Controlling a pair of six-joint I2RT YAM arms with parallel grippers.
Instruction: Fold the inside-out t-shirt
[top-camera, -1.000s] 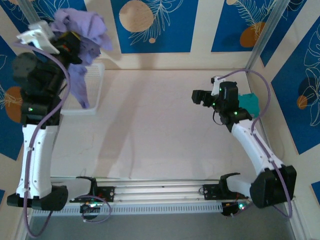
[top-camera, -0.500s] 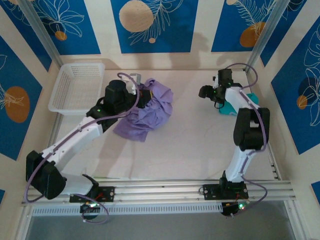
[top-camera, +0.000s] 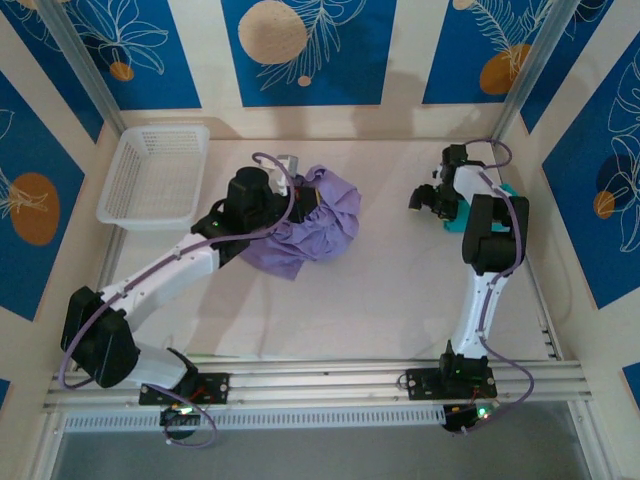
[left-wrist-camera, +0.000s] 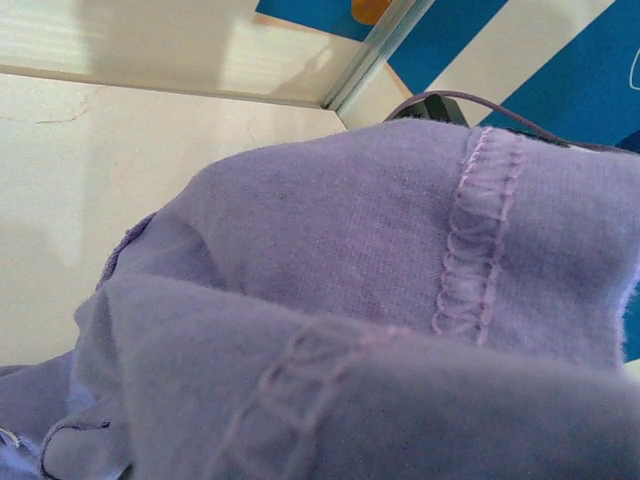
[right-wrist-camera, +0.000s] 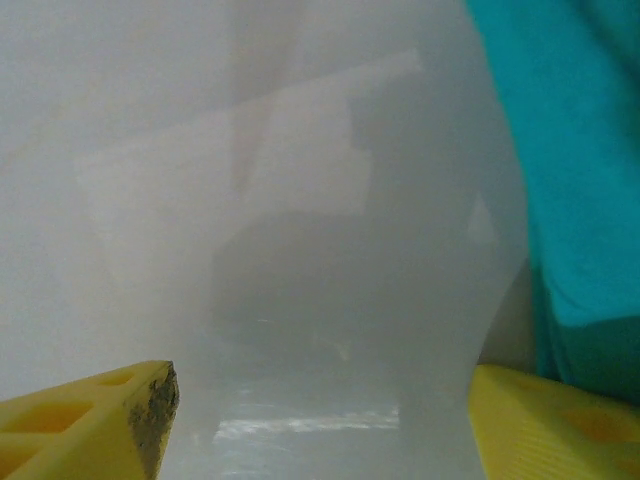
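Observation:
The inside-out t-shirt (top-camera: 322, 226) is a lavender heap hanging bunched from my left gripper over the table a little left of centre. My left gripper (top-camera: 296, 196) is buried in the heap's left edge and is shut on the cloth. In the left wrist view the t-shirt (left-wrist-camera: 340, 250) lies over the fingers and hides them, with its overlock seams facing out. My right gripper (top-camera: 418, 198) hovers low at the back right. Its yellow fingertips (right-wrist-camera: 130, 420) stand wide apart with nothing between them, and the right gripper (right-wrist-camera: 320, 430) faces bare table.
A white plastic basket (top-camera: 160, 175) stands at the back left. A teal-green garment (top-camera: 485, 213) lies by the right wall, just behind the right gripper, and the teal garment (right-wrist-camera: 560, 150) fills the upper right of the right wrist view. Free table lies in front of the heap.
The left arm swung from high above the basket down to mid-table, carrying the t-shirt, which still hangs from the raised left gripper. The right arm drew back toward the teal garment and its jaws narrowed slightly.

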